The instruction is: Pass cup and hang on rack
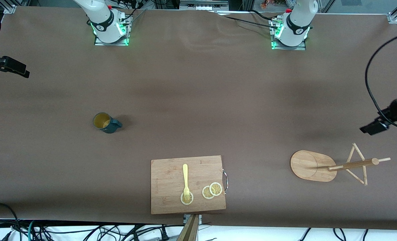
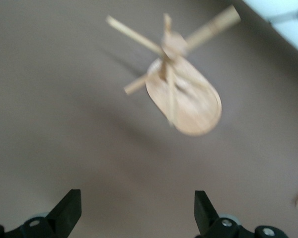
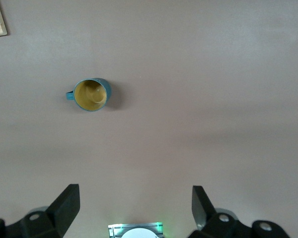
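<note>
The cup (image 1: 106,123), dark teal with a mustard-yellow inside, stands upright on the brown table toward the right arm's end; it also shows as the cup (image 3: 91,94) in the right wrist view. The wooden rack (image 1: 332,165) stands on its oval base toward the left arm's end, and the left wrist view shows the rack (image 2: 188,99) too. My left gripper (image 2: 137,198) hangs open high over bare table, apart from the rack. My right gripper (image 3: 135,193) is open and empty, high over the table near its own base (image 3: 136,231). Both grippers show in the front view.
A bamboo cutting board (image 1: 188,184) lies near the table's front edge, with a yellow fork (image 1: 185,180) and lemon slices (image 1: 211,190) on it. My black grippers reach in over both ends of the table.
</note>
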